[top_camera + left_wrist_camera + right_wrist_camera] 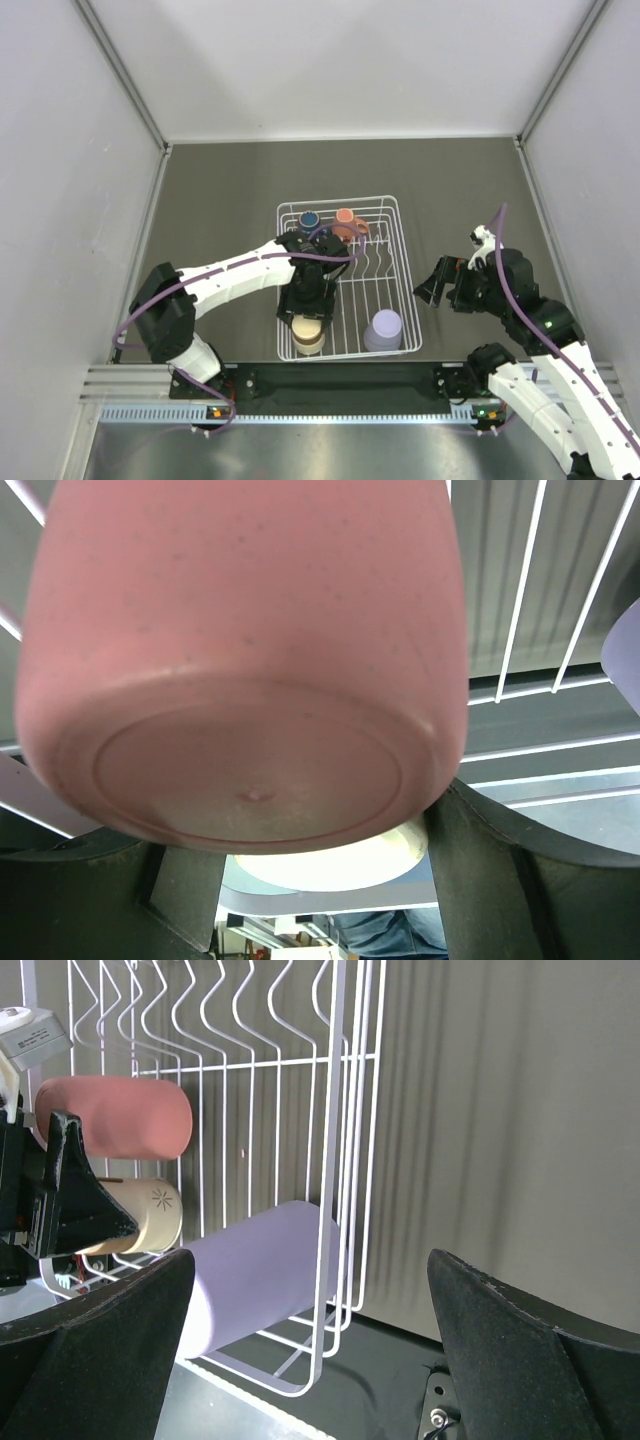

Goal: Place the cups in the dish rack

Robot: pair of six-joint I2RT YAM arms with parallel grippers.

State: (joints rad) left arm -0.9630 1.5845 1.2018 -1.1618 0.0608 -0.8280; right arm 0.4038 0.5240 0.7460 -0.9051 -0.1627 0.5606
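Note:
The white wire dish rack sits mid-table. In it are the dark blue mug, the terracotta mug, the lavender tumbler upside down at the near right, and the brownish cup with the cream base at the near left. My left gripper is inside the rack, shut on the brownish cup, just in front of the pink tumbler. The pink tumbler also shows in the right wrist view. My right gripper is open and empty, right of the rack.
The rack's upright tines stand behind the pink tumbler. The rack's right wall lies between my right gripper and the lavender tumbler. Grey walls enclose the table on three sides.

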